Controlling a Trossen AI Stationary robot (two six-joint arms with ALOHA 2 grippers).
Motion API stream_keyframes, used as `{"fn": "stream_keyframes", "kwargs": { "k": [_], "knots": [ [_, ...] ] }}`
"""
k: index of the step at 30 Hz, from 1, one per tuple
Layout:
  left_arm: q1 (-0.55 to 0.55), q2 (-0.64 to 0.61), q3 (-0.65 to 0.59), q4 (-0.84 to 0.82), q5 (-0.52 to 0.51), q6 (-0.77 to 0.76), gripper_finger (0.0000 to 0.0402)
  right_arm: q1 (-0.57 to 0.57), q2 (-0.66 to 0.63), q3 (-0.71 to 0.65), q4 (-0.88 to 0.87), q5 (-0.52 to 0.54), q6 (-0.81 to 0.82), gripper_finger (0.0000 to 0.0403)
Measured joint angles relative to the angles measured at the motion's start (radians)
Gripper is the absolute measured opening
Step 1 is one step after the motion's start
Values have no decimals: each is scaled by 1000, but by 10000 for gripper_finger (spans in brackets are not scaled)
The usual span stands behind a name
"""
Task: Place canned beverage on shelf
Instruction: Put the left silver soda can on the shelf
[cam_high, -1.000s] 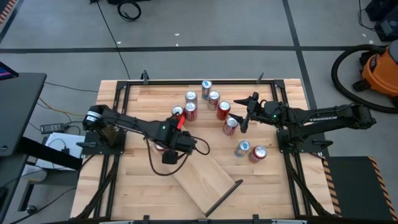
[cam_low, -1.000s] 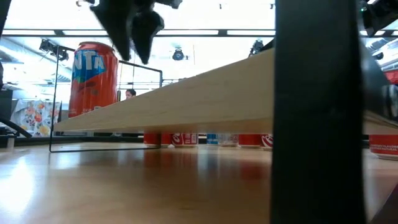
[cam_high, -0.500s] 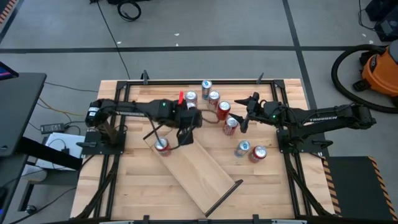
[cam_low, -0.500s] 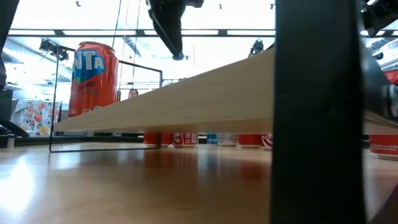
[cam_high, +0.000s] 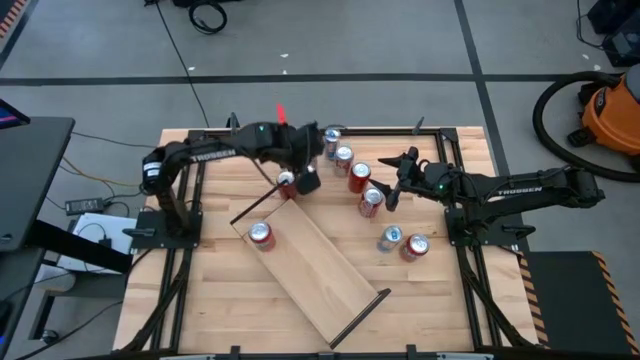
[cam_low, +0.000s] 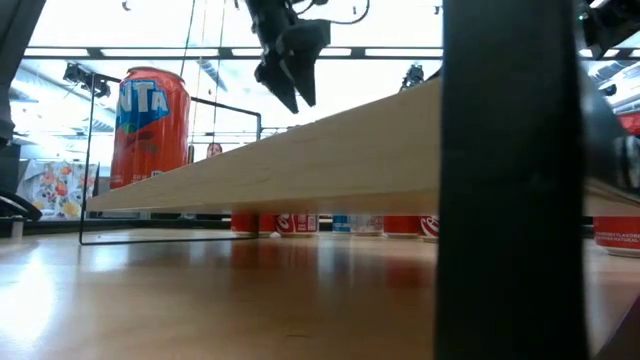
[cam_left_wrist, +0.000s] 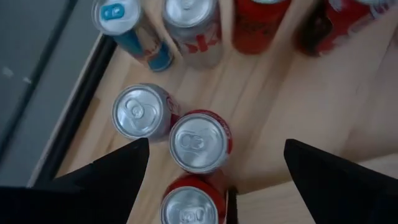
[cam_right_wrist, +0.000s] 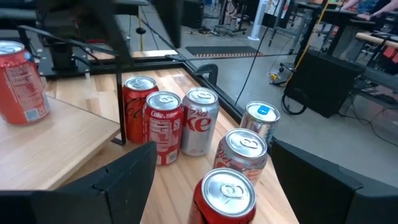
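Note:
An orange can (cam_high: 261, 235) (cam_low: 150, 125) stands upright on the far-left end of the shelf (cam_high: 318, 268) (cam_low: 330, 160), a pale plank lying slantwise across the table. Several more cans stand on the tabletop behind it. My left gripper (cam_high: 303, 178) (cam_left_wrist: 216, 144) hangs open above the left ones, over a red can (cam_left_wrist: 200, 142) beside a silver one (cam_left_wrist: 140, 112). It also shows high in the low view (cam_low: 290, 70). My right gripper (cam_high: 386, 185) (cam_right_wrist: 212, 148) is open, held above the tabletop at the right of the cluster, looking over several cans (cam_right_wrist: 165, 134).
More cans stand to the right: one red (cam_high: 370, 201), one blue-and-silver (cam_high: 390, 237), one red (cam_high: 413, 246). Black rods (cam_high: 258, 202) (cam_high: 361, 314) rise at the shelf's short ends. A black frame (cam_high: 320, 130) runs round the tabletop.
My left gripper has swung from above the orange can at the shelf's left end toward the table's far edge and somewhat right, rising a little, to above the can cluster. It has stayed open. The orange can stands unmoved on the shelf.

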Motion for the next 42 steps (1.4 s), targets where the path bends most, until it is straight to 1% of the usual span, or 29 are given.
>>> {"fn": "stream_keyframes", "kwargs": {
  "k": [4, 10, 17, 23, 27, 33, 36, 39, 42],
  "knots": [
    [49, 0, -14, -2, 5, 8, 384, 0, 0, 0, 2, 0, -12, 327],
    [56, 0, -16, 45, 4, 35, 384, 0, 0, 0, 8, 0, -9, 327],
    [114, 8, -16, 8, 3, 1, 384, 0, 13, 0, 32, 0, -5, 327],
    [175, 47, -16, -98, 54, -10, 384, 0, 29, 0, 36, 0, -10, 327],
    [192, 66, -17, -111, 61, -10, 384, 0, 33, 0, 40, 0, -14, 327],
    [206, 75, -17, -7, 65, -7, 384, 0, 34, 0, 44, 0, -18, 327],
    [206, 82, -16, 82, 65, -32, 384, 0, 34, 0, 43, 0, -20, 327],
    [208, 106, -16, 137, 65, -61, 385, 0, 34, 0, 43, 0, -22, 327],
    [213, 131, -16, 151, 65, -79, 385, 0, 34, 0, 43, 0, -22, 327]
  ]
}}
